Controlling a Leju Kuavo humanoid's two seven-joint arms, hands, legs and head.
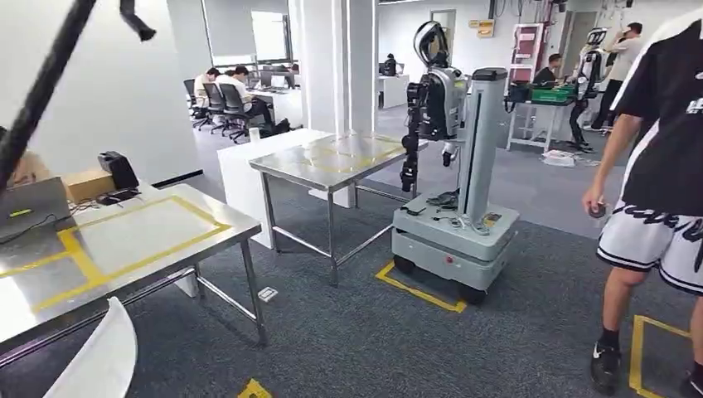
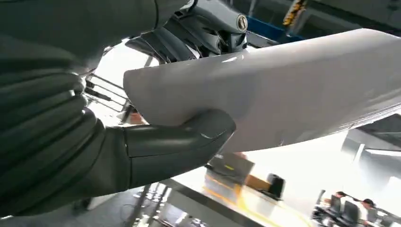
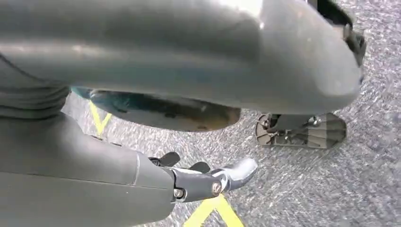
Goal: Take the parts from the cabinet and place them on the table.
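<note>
The left hand grips a long white part: in the left wrist view the thick grey thumb wraps under the part's rounded end and the darker fingers close over its far side. The part runs off the frame edge, so its full shape is cut off. In the head view a curved white edge of the same part rises from the bottom left corner, just beside the near steel table marked with yellow tape; the hand itself is out of frame there.

The right hand holds nothing, its fingers slightly curled and apart above the grey carpet with yellow tape lines. A large dark shape overhead hides much of that view.

Farther out stand a second steel table, another robot on a grey wheeled base, and a person in black shirt and white shorts, cut off at the right edge
</note>
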